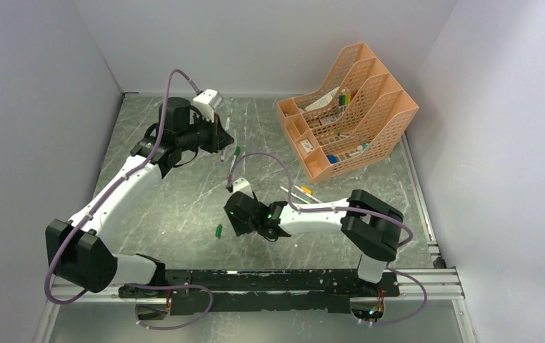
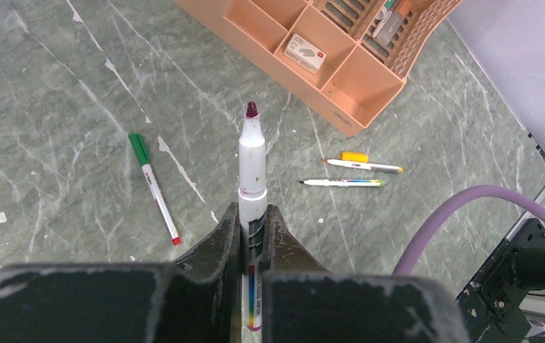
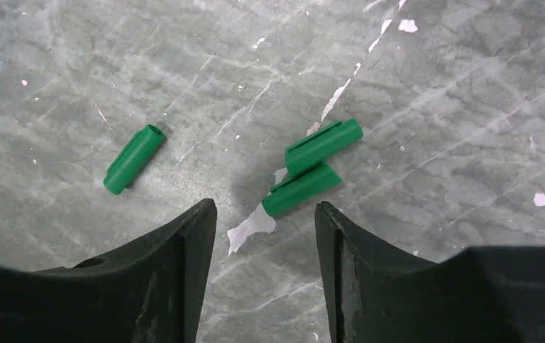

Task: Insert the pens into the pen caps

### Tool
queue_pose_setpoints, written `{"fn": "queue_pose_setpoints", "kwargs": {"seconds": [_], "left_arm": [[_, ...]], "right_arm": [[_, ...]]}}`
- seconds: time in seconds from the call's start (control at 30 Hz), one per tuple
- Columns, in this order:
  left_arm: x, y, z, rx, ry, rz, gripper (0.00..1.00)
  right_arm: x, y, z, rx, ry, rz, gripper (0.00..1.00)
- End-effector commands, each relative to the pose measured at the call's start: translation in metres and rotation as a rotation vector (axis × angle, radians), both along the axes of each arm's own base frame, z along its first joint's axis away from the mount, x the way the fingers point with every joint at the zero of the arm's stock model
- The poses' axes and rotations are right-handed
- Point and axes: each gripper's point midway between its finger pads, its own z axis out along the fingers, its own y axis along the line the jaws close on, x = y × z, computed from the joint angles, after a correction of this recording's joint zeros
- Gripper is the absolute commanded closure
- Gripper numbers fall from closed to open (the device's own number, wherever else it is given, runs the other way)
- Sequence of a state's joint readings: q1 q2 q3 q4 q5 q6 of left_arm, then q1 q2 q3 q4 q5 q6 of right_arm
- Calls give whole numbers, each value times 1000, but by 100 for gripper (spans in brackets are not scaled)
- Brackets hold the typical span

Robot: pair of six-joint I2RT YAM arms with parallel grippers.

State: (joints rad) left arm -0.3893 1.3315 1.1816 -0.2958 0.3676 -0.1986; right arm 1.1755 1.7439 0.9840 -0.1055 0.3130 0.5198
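Observation:
My left gripper (image 2: 253, 214) is shut on a white pen (image 2: 252, 161) with a dark red tip and holds it above the table, tip pointing away from the wrist; it sits at the back left in the top view (image 1: 220, 140). My right gripper (image 3: 266, 214) is open and empty, low over the table. Two green caps (image 3: 324, 146) (image 3: 301, 189) lie side by side just ahead of its fingertips. A third cap (image 3: 133, 158) lies to the left and also shows in the top view (image 1: 218, 231). A pen with a green cap on it (image 2: 153, 187) lies on the table.
An orange mesh desk organizer (image 1: 391, 136) with markers and small items stands at the back right. Two more pens (image 2: 362, 166) (image 2: 341, 183) lie in front of it. A white patch of the tabletop's pattern is between the right fingers. Grey walls close in both sides.

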Motion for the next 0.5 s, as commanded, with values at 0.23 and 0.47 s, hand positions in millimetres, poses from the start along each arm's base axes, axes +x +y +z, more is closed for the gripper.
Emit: {"fn": "queue_pose_setpoints", "kwargs": {"seconds": [0.23,0.47], "left_arm": [[-4,0,17,-34,-46,-15,93],[-5,1,15,-31,-42,-11,93]], "right_arm": [[11,-9,-13,-33,10,-218,50],[12,-12,-21,-65,17,-246,58]]}}
